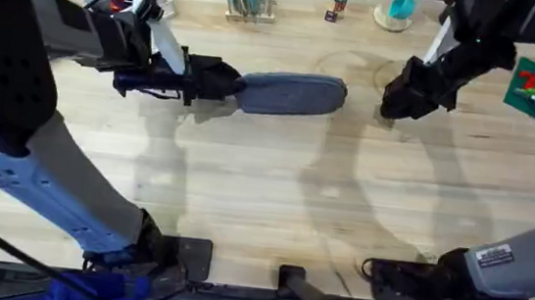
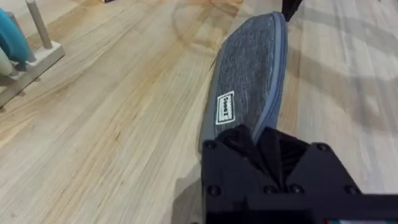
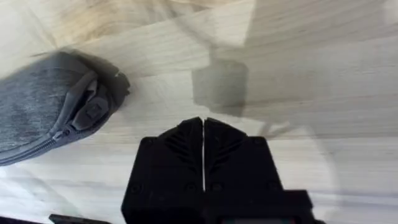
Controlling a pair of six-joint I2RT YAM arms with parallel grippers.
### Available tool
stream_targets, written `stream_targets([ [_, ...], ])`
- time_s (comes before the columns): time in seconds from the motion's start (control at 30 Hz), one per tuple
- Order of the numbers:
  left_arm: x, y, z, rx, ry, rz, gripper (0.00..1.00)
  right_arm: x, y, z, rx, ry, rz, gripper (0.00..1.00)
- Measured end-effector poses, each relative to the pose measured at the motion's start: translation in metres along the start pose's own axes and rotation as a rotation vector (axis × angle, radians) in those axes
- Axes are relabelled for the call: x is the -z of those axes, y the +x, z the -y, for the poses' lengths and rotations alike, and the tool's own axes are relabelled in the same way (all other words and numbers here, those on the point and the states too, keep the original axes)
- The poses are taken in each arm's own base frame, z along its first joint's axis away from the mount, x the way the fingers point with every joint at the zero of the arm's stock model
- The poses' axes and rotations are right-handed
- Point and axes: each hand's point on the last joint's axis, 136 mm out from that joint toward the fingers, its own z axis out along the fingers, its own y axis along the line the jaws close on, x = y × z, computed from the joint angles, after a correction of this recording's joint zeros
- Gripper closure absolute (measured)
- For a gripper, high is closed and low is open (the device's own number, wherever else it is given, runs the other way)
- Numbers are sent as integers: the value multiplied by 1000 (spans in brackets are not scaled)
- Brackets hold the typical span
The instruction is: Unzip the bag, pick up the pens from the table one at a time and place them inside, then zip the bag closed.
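Left gripper (image 1: 223, 79) jaws clenched on pencil pouch (image 1: 293, 93) end, frame centre-top, anchoring it; right gripper (image 3: 203, 140) jaws pressed together, empty, beside zip pull (image 3: 93, 112).

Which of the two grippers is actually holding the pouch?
The left gripper, clamped on the bag's end. The right gripper sits shut and empty just past its zip end.

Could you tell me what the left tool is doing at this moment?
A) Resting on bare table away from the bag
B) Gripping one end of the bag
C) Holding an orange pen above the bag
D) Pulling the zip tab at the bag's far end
B: the left tool is shut on the near end of the bag, and the left wrist view shows the fabric pinched between its fingers.
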Motion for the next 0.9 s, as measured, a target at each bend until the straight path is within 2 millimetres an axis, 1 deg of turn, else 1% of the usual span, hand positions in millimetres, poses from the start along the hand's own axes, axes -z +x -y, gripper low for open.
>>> stream_targets([
  [0.53,0,0,0,5,0,-1,959,0,0,0,1,0,0,961],
  [0.63,0,0,0,5,0,-1,959,0,0,0,4,0,0,834],
  [0.67,0,0,0,5,0,-1,959,0,0,0,5,0,1,815],
  [0.7,0,0,0,5,0,-1,959,0,0,0,4,0,1,763],
  [0.77,0,0,0,6,0,-1,959,2,0,-1,9,-2,7,605],
  [0.83,0,0,0,6,0,-1,959,10,0,-3,15,-10,28,483],
  [0.87,0,0,0,6,0,-1,959,15,-1,-4,19,-15,46,360],
  [0.9,0,0,0,6,0,-1,959,22,-1,-7,26,-22,65,216],
])
